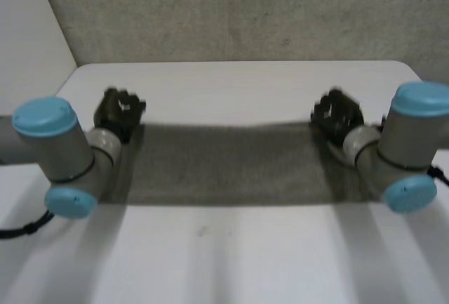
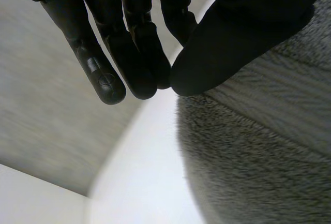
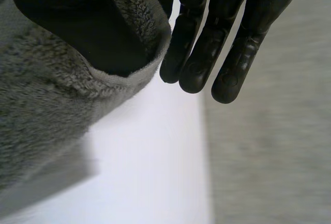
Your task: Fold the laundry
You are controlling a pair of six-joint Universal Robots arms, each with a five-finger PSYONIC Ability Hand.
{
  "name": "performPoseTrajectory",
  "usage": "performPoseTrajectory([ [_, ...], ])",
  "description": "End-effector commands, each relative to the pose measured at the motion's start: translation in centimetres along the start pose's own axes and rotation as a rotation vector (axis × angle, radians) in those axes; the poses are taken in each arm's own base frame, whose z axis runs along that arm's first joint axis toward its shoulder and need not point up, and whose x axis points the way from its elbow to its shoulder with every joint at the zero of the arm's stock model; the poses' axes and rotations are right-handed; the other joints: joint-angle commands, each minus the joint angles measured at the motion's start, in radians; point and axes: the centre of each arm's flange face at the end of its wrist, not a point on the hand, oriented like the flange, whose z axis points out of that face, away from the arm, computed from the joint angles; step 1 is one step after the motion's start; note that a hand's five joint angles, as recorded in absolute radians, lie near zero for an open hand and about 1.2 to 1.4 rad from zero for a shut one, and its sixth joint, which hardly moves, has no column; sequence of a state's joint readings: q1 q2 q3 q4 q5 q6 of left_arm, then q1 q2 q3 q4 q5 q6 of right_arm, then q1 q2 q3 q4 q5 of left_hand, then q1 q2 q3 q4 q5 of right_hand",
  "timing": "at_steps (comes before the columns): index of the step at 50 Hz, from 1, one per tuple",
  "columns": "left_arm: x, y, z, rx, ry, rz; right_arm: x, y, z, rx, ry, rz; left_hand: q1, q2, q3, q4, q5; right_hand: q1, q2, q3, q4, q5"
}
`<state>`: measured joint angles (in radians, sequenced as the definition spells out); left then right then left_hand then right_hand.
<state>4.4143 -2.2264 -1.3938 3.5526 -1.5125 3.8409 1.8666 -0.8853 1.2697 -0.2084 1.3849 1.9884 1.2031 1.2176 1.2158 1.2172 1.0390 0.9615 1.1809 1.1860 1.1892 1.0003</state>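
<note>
Left hand (image 1: 119, 111) and right hand (image 1: 338, 113) each pinch one end of the grey cloth (image 1: 224, 163), stretched over the white bench (image 1: 245, 248).

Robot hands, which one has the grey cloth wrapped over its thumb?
The right robot hand: the edge of the cloth curls over its thumb. On the left robot hand the thumb lies bare on top of the cloth.

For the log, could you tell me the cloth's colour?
Plain grey cloth, best seen in right wrist view.
</note>
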Motion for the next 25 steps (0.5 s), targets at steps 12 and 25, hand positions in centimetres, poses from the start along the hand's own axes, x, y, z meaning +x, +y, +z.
performPoseTrajectory([
  [12, -13.3, -15.1, 0.3, 0.505, -0.460, -0.269, 17.8, -8.6, -1.5, 0.439, 0.531, 0.227, 0.193, 0.179, 0.180, 0.179, 0.183, 0.435, 0.215, 0.210, 0.207, 0.221],
  [25, -0.9, -0.7, -4.2, 0.026, -0.076, -0.263, -0.6, -1.3, -4.5, 0.085, -0.190, 0.307, 0.193, 0.179, 0.180, 0.179, 0.183, 0.435, 0.215, 0.210, 0.207, 0.221],
])
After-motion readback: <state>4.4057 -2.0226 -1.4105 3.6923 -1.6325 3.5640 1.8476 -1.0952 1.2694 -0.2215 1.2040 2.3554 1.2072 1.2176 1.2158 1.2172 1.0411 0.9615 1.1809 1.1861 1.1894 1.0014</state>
